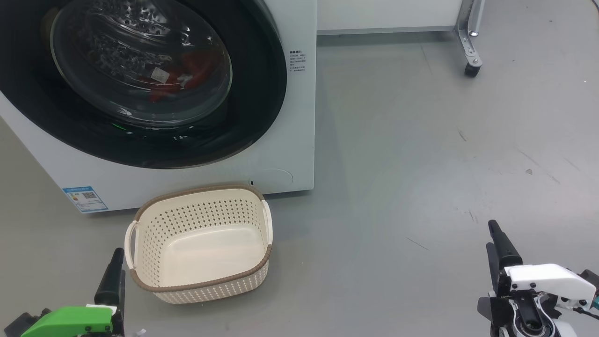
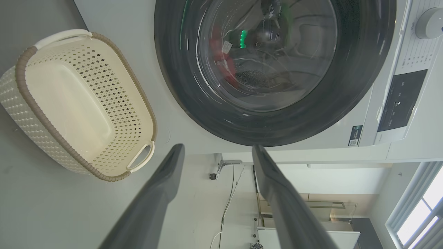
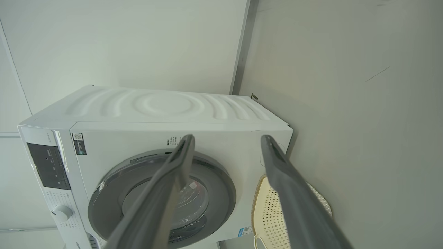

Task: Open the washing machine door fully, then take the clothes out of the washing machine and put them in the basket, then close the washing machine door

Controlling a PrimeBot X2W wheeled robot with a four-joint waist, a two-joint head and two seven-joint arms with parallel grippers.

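The white washing machine (image 1: 299, 140) fills the upper left of the head view. Its round door (image 1: 262, 93), with a black rim and a glass bowl, sits shut against the front. Red clothes (image 1: 196, 65) show through the glass, inside the drum. The cream basket (image 1: 206, 220) stands on the floor right before the machine, nothing in it. My left gripper (image 1: 116, 262) is low at the basket's left corner; its wrist view shows the fingers (image 2: 173, 173) spread open and bare. My right gripper (image 1: 493, 238) is far right over the floor, open (image 3: 227, 138), nothing held.
A blue label sticker (image 1: 85, 199) marks the machine's lower left front. The control panel (image 2: 401, 100) and knob (image 2: 429, 22) lie beside the door. A metal leg with a caster (image 1: 472, 65) stands at the back right. Grey floor (image 1: 421, 164) spreads right of the machine.
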